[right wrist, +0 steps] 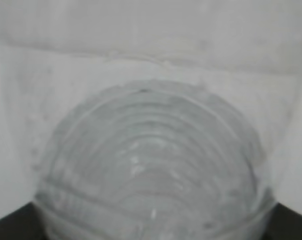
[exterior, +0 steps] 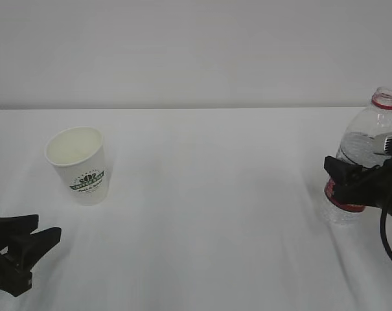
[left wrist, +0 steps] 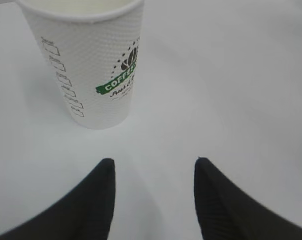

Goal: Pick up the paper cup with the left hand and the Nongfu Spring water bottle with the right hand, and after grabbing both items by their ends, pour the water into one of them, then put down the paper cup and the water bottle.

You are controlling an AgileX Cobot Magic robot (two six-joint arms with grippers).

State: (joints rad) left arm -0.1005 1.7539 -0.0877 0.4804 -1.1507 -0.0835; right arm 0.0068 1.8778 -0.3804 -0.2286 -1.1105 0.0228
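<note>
Right tool (exterior: 343,176) around upright bottle (exterior: 361,146)

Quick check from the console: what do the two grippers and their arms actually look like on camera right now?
Both are matte black. The left gripper has two tapered, wedge-shaped fingers with finely textured inner faces. The right gripper is black too, with a light grey part above it and a black cable looping below. No markings visible.

A white table (exterior: 208,194) meets a plain pale grey wall (exterior: 183,45).

White table (exterior: 208,214), paper cup (exterior: 79,165) upright, btl (exterior: 357,162) at rt edge
</note>
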